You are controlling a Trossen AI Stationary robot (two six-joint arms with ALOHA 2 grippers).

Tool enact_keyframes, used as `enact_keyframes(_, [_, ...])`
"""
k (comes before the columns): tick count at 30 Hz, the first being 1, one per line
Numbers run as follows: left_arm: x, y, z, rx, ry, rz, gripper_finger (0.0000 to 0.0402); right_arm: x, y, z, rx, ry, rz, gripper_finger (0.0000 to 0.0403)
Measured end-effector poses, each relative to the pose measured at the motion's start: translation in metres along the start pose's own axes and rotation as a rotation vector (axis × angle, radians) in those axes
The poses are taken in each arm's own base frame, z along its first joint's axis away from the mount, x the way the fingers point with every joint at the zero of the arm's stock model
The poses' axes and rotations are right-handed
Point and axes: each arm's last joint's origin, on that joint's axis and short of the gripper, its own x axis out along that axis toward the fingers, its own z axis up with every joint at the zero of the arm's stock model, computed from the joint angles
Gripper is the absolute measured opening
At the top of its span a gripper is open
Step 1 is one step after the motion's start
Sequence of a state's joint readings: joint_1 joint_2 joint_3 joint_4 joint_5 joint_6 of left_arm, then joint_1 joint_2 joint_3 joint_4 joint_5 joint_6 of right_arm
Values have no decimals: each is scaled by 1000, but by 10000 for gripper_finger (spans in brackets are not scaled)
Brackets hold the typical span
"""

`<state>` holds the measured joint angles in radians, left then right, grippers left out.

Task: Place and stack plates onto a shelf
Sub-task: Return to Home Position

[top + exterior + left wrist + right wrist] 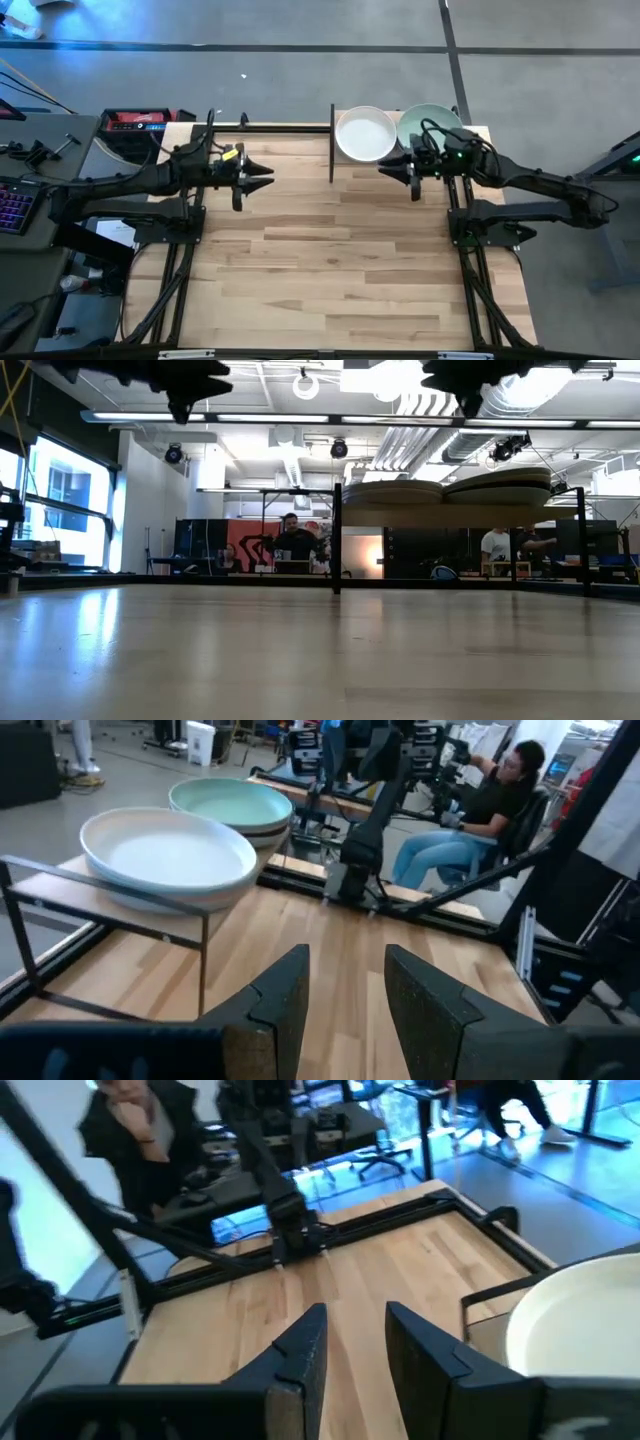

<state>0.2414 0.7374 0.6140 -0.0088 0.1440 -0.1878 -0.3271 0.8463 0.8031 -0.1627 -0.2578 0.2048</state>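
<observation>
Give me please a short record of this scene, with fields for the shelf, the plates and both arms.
shelf: at the far edge of the table, two stacks side by side on it
stack tops: white plate, mint green plate
left pincer: open, empty, above the table
right pincer: open, empty, near the white plate

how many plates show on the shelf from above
2: a white plate on the shelf's end nearer the left arm, a mint green plate beside it. Each tops a stack, so more are hidden.
</observation>
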Motion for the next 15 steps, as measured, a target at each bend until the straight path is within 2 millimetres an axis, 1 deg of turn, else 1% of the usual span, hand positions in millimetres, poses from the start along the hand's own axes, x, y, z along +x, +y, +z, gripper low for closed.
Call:
enact_keyframes(3, [-3, 0, -16, -7, 3, -14, 119, -6, 0, -13, 3, -8, 41, 85])
enact_keyframes(10, [-14, 0, -50, 9, -6, -53, 119, -17, -2, -39, 40, 2, 43, 79])
enact_keyframes(15, [-24, 1, -75, 34, -15, -59, 119, -17, -7, -61, 80, -11, 43, 64])
